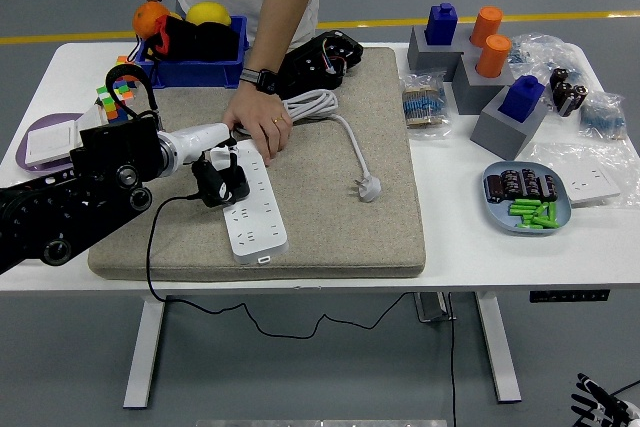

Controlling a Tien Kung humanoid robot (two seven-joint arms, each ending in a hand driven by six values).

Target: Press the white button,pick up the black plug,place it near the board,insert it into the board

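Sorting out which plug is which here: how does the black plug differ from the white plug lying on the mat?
The black plug is dark and blocky; the white plug is pale and flatter. The black plug is gripped by the robot's left hand at the power strip; the white plug lies free on the mat, touched by nothing. The black plug trails a thin black cord, the white plug a thick white cable. Both are on cords.
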